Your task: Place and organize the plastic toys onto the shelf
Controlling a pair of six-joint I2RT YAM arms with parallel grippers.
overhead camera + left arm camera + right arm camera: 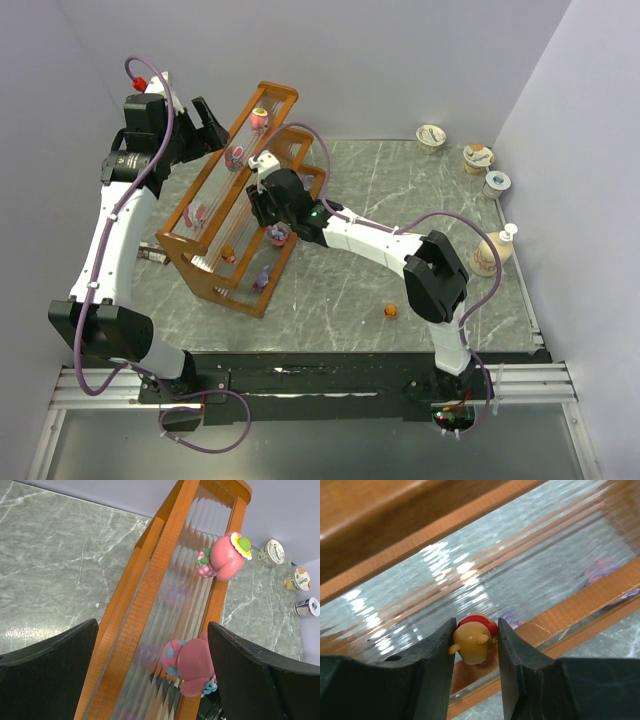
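Jaws of the right gripper (475, 626) pinch a tan-and-red toy (471, 649) at a slatted tier of the shelf (390, 525), likely so it seats squarely on release; left gripper (152, 635) hangs open over two pink toys (222, 560) on the top tier.

Three lidded cups (477, 157) far-right corner; beige bottle (492, 250) nearer, right edge; marbled table (400, 190).

I work in a robot test cell, some kind of lab: plain lilac walls (400, 60) box in my marble-patterned desk (400, 190), a metal rail (530, 385) runs along its near edge, and purple cables (210, 451) trail loose.
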